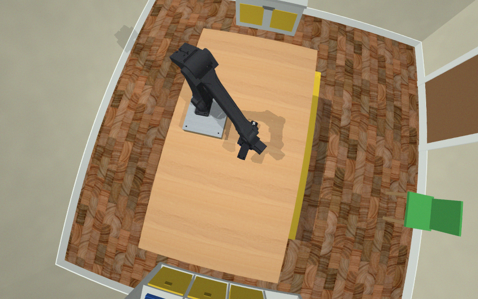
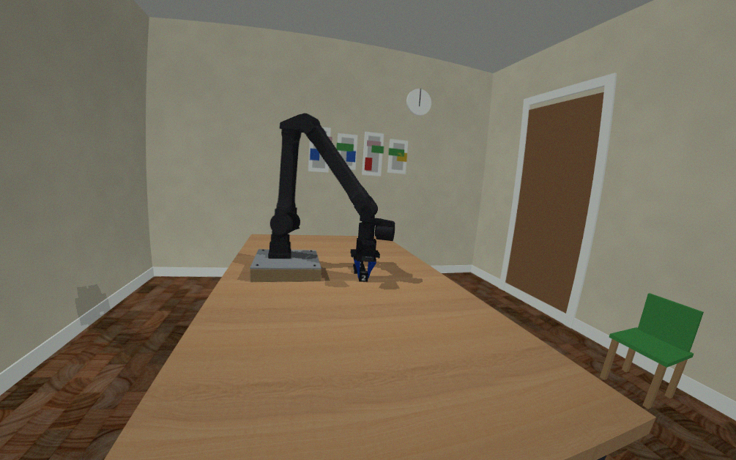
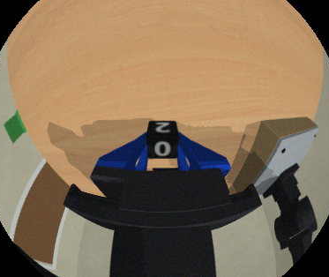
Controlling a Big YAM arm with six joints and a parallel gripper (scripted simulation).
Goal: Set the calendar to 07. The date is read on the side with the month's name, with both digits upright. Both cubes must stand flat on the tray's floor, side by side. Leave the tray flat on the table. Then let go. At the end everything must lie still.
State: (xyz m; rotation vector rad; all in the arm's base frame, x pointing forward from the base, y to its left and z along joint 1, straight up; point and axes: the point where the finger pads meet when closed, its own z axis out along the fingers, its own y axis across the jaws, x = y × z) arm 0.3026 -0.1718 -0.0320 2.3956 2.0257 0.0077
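Desk (image 2: 359,354) of light wood takes most of the room, and the black arm (image 2: 336,165) stands on a grey base plate (image 2: 310,266) at its far left part. A green chair (image 2: 659,337) is on the floor at the right, well apart from the work. The arm bends down to the desk just right of its base, with the end effector (image 3: 163,150) pointing at the surface. Its blue fingers are closed about one third of their range on a small black cube (image 3: 163,143), which in the wrist view shows a 0 on one face and a 2 on another. In the exterior view the cube (image 2: 363,277) seems to touch the desk or hang just above it; I cannot tell which. Calendar tray and second cube are not visible in any view. I judge the step in hand is the grasp of the 0 cube. The next move probably calls for a lift, then for finding the tray and turning the cube so that 0 stands upright on the month side
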